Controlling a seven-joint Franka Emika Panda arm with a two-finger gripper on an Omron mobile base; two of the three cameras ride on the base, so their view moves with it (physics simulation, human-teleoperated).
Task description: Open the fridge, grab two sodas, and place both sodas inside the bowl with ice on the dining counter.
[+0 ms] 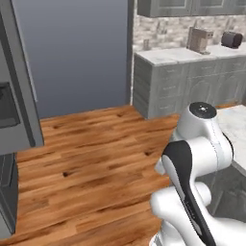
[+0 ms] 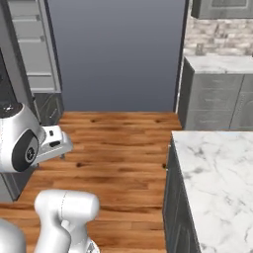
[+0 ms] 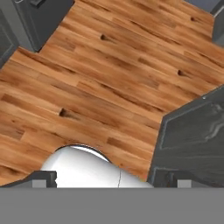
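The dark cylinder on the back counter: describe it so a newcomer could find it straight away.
Start at the grey cabinets against the stone-tiled back wall, topped by a pale marble counter. Two things stand on it toward the right: a brown boxy appliance, then the dark cylinder. It is the one lying on its side, rounder, darker and further right.

the arm is folded above its base, its gripper (image 3: 109,183) facing down, jaws wide apart.
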